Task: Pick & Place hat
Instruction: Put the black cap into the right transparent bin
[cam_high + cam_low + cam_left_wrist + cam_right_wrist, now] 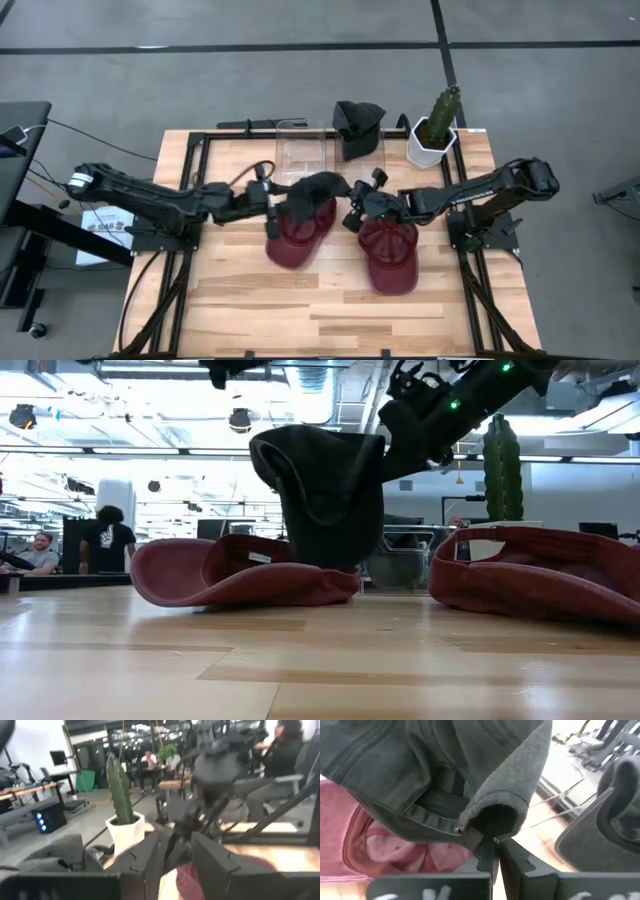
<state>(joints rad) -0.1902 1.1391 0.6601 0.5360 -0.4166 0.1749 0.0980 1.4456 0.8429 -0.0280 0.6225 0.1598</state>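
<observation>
Pinched shut on the black hat (420,775), right gripper (494,845) fingers grip its brim edge above the left maroon hat (298,235). Left gripper (272,200) fingers partly apart, hold unclear. Reaching inward from opposite sides, both well above the table.

both arms reach inward and nearly meet mid-bench. the left tool (283,203) has its fingers (150,862) partly apart. the right tool (352,207), just beside it, is pinched closed.
</observation>
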